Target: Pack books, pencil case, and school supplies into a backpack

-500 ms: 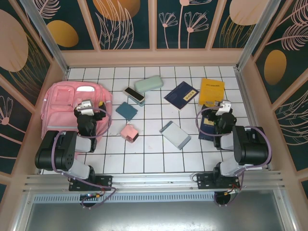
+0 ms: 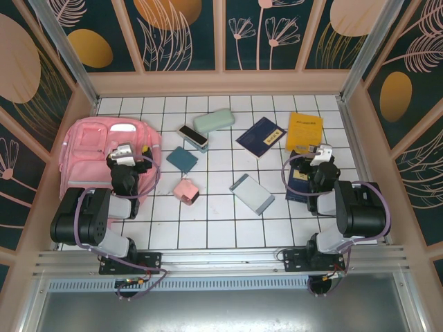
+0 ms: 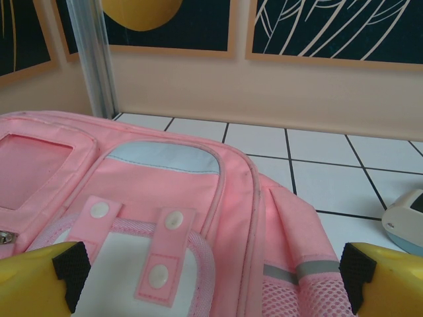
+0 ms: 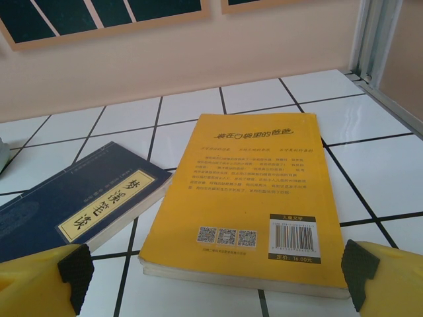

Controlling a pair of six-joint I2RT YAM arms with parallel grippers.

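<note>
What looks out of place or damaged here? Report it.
Nothing stands out. The backpack lies flat at left; the books and supplies lie loose at mixed angles on the table, none damaged or spilled.

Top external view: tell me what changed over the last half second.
Nothing visibly changed. The left gripper hangs open over the backpack as before, and the right gripper is open in front of the yellow book, gripping nothing. The books and loose supplies lie where they were.
</note>
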